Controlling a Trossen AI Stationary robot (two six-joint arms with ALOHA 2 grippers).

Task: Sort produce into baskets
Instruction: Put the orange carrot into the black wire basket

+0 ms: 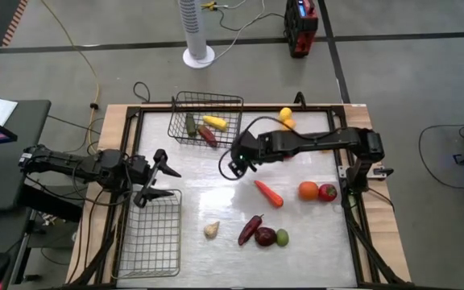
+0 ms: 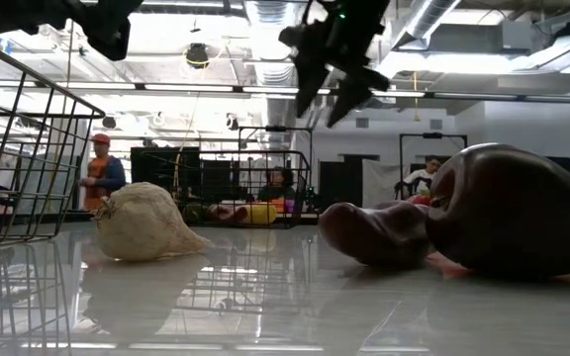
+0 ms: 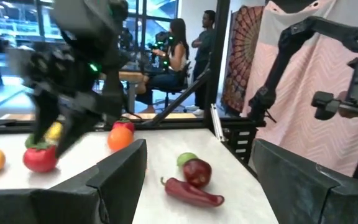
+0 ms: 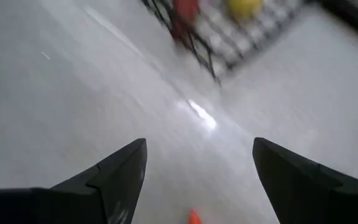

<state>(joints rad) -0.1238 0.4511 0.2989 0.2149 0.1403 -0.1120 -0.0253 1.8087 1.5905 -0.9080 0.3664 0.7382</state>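
My right gripper [image 1: 237,169] is open and empty above the table's middle, just near of the far wire basket [image 1: 206,119]. That basket holds a green piece, a yellow corn [image 1: 214,122] and a red chilli. The right wrist view [image 4: 199,143] shows bare table between the fingers and the carrot's tip [image 4: 194,216]. My left gripper [image 1: 174,184] is open and empty at the left, over the far end of the near basket [image 1: 150,234], which holds nothing. The carrot [image 1: 268,193], orange [image 1: 308,190], tomato [image 1: 327,192], garlic [image 1: 211,229], dark chilli [image 1: 250,229], dark red apple and lime [image 1: 281,237] lie on the table.
A yellow lemon and a small orange fruit lie at the far edge, right of the far basket. A raised frame [image 1: 353,217] borders the table. In the low view the garlic [image 2: 146,222] and dark red apple lie close by. People sit and stand in the room beyond.
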